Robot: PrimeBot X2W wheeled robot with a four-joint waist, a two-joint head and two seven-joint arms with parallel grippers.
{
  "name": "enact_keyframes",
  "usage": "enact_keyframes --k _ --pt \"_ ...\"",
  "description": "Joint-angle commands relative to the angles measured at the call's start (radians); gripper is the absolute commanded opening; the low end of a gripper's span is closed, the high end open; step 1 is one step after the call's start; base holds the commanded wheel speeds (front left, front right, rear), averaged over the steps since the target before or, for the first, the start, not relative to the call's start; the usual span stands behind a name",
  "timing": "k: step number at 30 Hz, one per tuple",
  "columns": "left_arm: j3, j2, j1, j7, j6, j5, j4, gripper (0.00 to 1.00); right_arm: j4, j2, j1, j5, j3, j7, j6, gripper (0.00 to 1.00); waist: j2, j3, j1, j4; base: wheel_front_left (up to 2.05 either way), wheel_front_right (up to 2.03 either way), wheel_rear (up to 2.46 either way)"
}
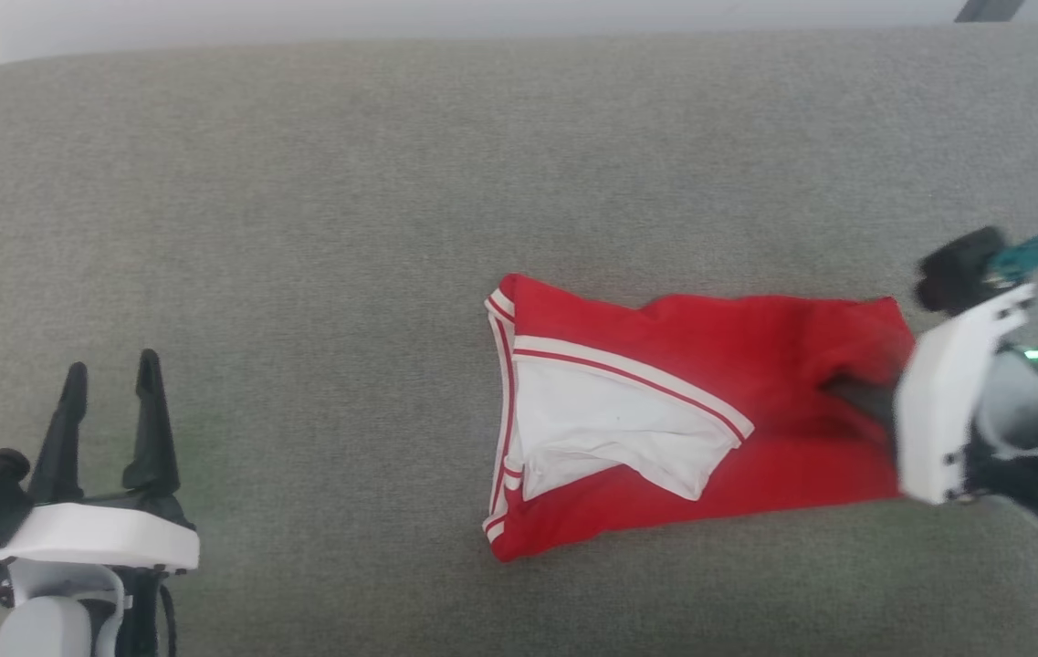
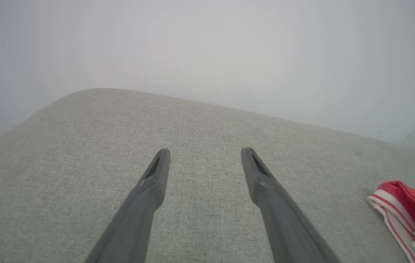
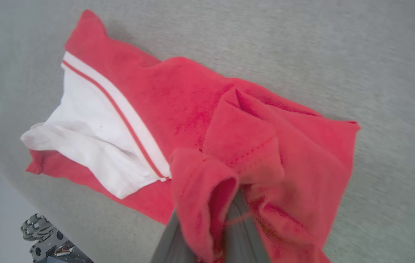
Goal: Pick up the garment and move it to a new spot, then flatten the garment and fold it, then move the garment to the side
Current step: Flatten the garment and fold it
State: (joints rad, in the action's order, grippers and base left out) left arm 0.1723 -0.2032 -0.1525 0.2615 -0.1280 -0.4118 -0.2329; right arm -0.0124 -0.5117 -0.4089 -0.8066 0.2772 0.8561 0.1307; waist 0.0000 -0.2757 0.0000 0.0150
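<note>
Nearest the robot and well apart from the garment (image 1: 783, 365), off to its left, the left gripper (image 1: 112, 363) hangs just over the grey fabric surface (image 1: 318, 228) with its jaws spread wide and nothing between them. The left wrist view shows the same gap between the two dark fingers (image 2: 149, 190), with bare grey weave under them and a striped corner of the garment (image 2: 408, 215) at that view's lower right edge. Farther in, the garment lies on the surface to the right of the middle of the head view, as a roughly oblong red shape stretched left to right. One white sleeve (image 1: 601, 420) is folded over its top face, and the red-and-white striped trim (image 1: 502, 438) runs down its left end. At the garment's right end the right gripper (image 1: 854, 395) reaches in from the side, its jaws pressed together and pinching the red cloth. In the right wrist view the fabric (image 3: 192, 102) is bunched into loose folds over and around the grey fingers (image 3: 242, 223), whose tips are hidden under it, while the rest of the garment lies flat beyond them. Behind the garment the grey surface runs on bare to its rounded far edge, and past that stands a pale wall (image 1: 482, 14).
</note>
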Motion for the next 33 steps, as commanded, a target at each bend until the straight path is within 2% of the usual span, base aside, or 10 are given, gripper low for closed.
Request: enact_keyframes --k 1,7,19,20,21,22,27,33 --pt "-0.005 0.005 -0.015 0.004 -0.003 0.012 -0.006 1.00 -0.015 0.022 -0.015 0.006 0.025 0.008 0.000 0.00 0.0000 0.005 0.0000 0.012 0.00 0.00 0.00" --pt "-0.046 0.011 -0.032 0.004 -0.003 0.009 -0.021 1.00 -0.005 0.085 -0.064 0.006 0.117 0.005 0.000 0.00 0.0000 0.018 0.0000 0.053 0.00 0.00 0.00" --pt "-0.103 0.021 -0.056 0.004 -0.003 -0.011 -0.053 1.00 0.146 0.156 -0.162 0.021 0.286 -0.054 0.000 0.00 0.0000 0.038 0.0000 0.127 0.00 0.00 0.00" --pt "-0.105 0.022 -0.055 0.004 -0.003 -0.014 -0.054 1.00 0.159 0.159 -0.169 0.020 0.298 -0.062 0.000 0.38 0.0000 0.039 0.0000 0.129 0.00 0.00 0.00" --pt "-0.106 0.023 -0.054 0.004 -0.003 -0.016 -0.055 1.00 0.165 0.158 -0.176 0.019 0.314 -0.070 0.000 0.90 0.0000 0.040 0.0000 0.131 0.00 0.00 0.00" --pt "-0.106 0.021 -0.052 0.004 -0.003 -0.017 -0.056 1.00 0.173 0.157 -0.180 0.015 0.322 -0.077 0.000 1.00 0.0000 0.042 0.0000 0.131 0.00 0.00 0.00" --pt "-0.097 0.013 -0.039 0.004 -0.003 -0.019 -0.055 1.00 0.185 0.152 -0.203 -0.015 0.344 -0.106 0.000 1.00 0.0000 0.048 0.0000 0.117 0.00 0.00 0.00" --pt "-0.080 0.003 -0.029 0.004 -0.003 -0.021 -0.042 1.00 0.147 0.106 -0.215 -0.017 0.318 -0.159 0.000 1.00 0.0000 0.058 0.0000 0.079 0.00 0.00 0.00"
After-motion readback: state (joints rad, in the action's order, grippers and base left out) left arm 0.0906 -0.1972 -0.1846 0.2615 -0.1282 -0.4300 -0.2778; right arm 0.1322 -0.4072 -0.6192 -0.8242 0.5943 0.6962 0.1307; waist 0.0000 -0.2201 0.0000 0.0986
